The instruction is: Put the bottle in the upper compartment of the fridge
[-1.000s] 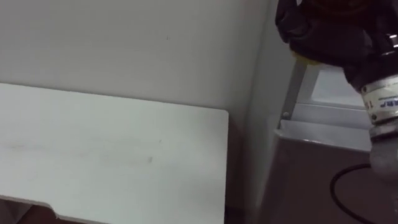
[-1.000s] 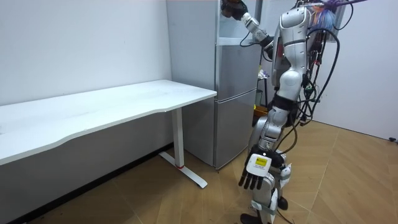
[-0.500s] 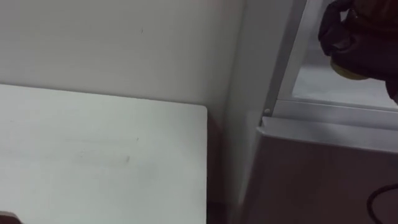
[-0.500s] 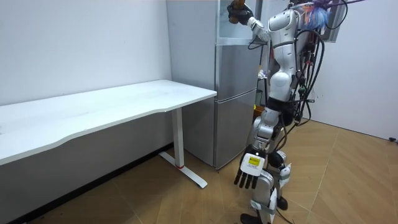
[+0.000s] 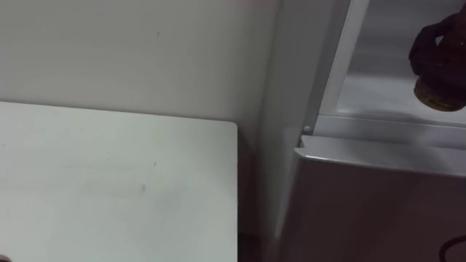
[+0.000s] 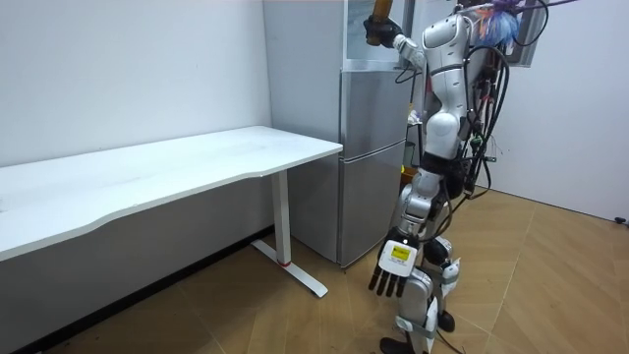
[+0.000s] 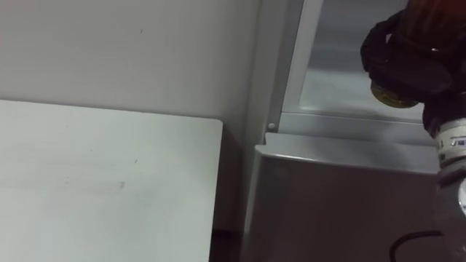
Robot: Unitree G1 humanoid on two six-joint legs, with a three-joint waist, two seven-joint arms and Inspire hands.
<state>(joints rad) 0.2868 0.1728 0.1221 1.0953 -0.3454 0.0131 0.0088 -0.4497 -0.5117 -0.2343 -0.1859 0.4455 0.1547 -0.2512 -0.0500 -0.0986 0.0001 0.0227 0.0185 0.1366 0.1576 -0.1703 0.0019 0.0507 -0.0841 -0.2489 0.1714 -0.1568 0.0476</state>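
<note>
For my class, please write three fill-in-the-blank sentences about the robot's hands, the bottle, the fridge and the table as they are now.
1. The right hand holds the bottle at the fridge's ____ compartment.
2. The left hand hangs low at the robot's side, fingers straight, holding ____.
3. In the eye views, the table lies to the fridge's ____.

Missing words: upper; nothing; left.

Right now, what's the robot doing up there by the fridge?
The robot stands at the fridge, beside a white table. Its right hand is raised and curled round a brownish bottle, holding it at the open upper fridge. The bottle is not yet set down. Its left hand hangs open by its leg.
</note>
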